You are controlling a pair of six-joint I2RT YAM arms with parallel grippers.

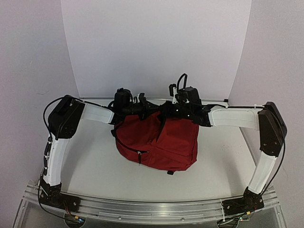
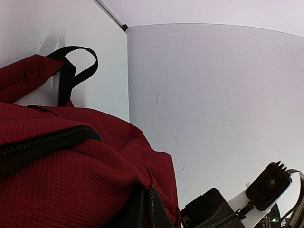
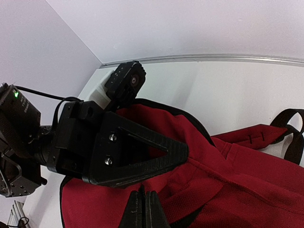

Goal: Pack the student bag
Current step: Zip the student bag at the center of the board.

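The student bag (image 1: 159, 140), dark red with black zippers, stands on the white table (image 1: 90, 166) between both arms. My left gripper (image 1: 145, 108) is at the bag's top edge from the left. In the left wrist view it (image 2: 145, 202) is shut, with a fold of red fabric (image 2: 71, 180) pinched at its tips. My right gripper (image 1: 167, 109) meets it from the right. In the right wrist view it (image 3: 145, 203) is shut on the bag's red cloth (image 3: 228, 190), just below a black finger (image 3: 142, 154) of the left gripper. A black strap loop (image 2: 76, 66) lies behind the bag.
White walls (image 1: 156, 47) close in the table at the back and on both sides. An aluminium rail (image 1: 142, 209) carrying the arm bases runs along the near edge. The right arm's wrist (image 2: 270, 183) sits close beside the left gripper.
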